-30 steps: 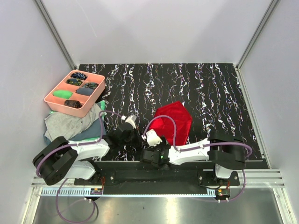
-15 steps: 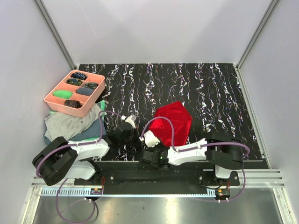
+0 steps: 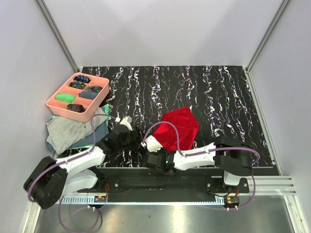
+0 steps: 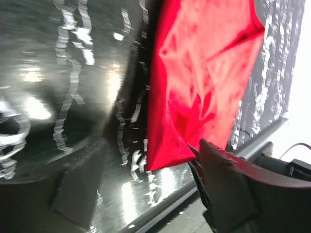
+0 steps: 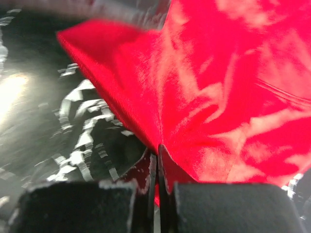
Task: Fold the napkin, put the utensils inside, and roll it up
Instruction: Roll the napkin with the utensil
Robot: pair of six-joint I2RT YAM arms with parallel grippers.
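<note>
The red napkin (image 3: 180, 127) lies crumpled on the black marbled table, right of centre near the front edge. My right gripper (image 3: 154, 144) is shut on a pinched fold at its near-left corner; in the right wrist view the jaws (image 5: 156, 170) are closed on the red cloth (image 5: 233, 97). My left gripper (image 3: 138, 138) is open just left of that corner. In the left wrist view the napkin (image 4: 204, 73) has its pointed corner between my spread fingers (image 4: 80, 189), and the right finger touches the cloth's edge. The fork and the gold utensil are out of view.
A pink compartment tray (image 3: 73, 114) with small items stands at the back left. A pile of grey, green and blue cloths (image 3: 73, 131) lies just in front of it. The table's front edge and metal rail run close under both grippers.
My left arm has drawn back to the left, moving its open gripper slightly away from the napkin's near-left corner. My right gripper has drawn that corner slightly left.
</note>
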